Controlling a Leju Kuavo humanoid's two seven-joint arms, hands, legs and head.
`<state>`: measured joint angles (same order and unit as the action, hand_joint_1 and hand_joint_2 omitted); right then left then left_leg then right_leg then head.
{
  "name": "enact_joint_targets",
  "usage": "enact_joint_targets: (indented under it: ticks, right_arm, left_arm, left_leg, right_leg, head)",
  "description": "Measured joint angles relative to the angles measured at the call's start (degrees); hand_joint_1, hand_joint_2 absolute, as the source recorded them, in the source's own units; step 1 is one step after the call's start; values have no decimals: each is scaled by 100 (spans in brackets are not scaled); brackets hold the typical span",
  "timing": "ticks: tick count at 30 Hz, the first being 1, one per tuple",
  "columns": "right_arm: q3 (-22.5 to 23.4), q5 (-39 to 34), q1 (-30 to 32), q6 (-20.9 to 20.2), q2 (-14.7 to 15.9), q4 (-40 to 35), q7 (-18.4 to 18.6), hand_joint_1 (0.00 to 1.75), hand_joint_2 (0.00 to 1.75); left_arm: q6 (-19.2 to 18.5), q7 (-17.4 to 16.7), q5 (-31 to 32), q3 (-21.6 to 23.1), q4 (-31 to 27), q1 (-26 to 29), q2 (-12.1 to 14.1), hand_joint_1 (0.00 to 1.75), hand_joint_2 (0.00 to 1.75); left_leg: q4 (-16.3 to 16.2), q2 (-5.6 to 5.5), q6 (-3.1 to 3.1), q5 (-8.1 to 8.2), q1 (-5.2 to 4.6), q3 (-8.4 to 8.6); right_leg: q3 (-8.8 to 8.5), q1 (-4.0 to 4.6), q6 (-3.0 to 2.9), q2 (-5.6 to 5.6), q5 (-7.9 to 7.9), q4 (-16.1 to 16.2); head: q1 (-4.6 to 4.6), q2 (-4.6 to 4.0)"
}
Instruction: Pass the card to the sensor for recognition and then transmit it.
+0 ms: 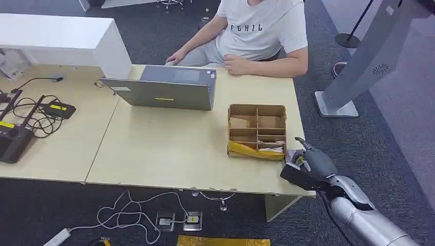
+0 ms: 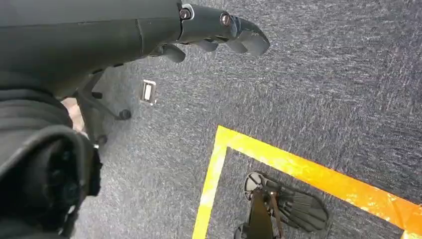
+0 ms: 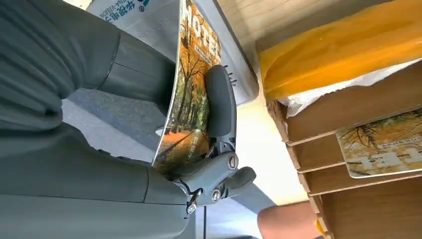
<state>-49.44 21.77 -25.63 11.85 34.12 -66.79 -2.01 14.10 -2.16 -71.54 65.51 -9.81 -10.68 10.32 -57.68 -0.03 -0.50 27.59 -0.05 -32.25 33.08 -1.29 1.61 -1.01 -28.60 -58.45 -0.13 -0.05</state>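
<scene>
Dark grey carpet (image 1: 154,31) under a pale wooden table (image 1: 169,154), with a seated person (image 1: 256,36) in a white T-shirt at the far edge. Right hand (image 1: 307,166) at the table's near right corner, fingers closed on a card (image 3: 189,94) printed with autumn trees, pinched between thumb (image 3: 220,102) and the darker fingers, held on edge. Just behind the card, a small white sensor box (image 3: 149,20) lying flat on the table at that same corner. Just beside the hand, toward the table's middle, a cardboard divider box (image 1: 256,130) with yellow tape on its near wall; in one compartment, another card (image 3: 385,144) with the same tree print standing on edge. Farther back, a grey laptop (image 1: 164,87) near the far edge, lid toward the robot. At the left edge, black cables and a router (image 1: 13,138). Left hand (image 2: 219,30) hanging over carpet with a yellow tape line (image 2: 308,174), fingers loosely extended and apart, holding nothing.
</scene>
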Motion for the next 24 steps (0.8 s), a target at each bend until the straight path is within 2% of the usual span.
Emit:
enact_joint_targets:
  ticks: [24]
  right_arm:
    - [2,-179,-28,17,-70,122,-42,175,175]
  left_arm:
    - [7,-4,28,0,0,4,15,0,0]
  left_leg:
    - [0,1,0,0,0,5]
  right_leg:
    - [-5,0,0,1,0,0]
  head:
    - [-2,-2]
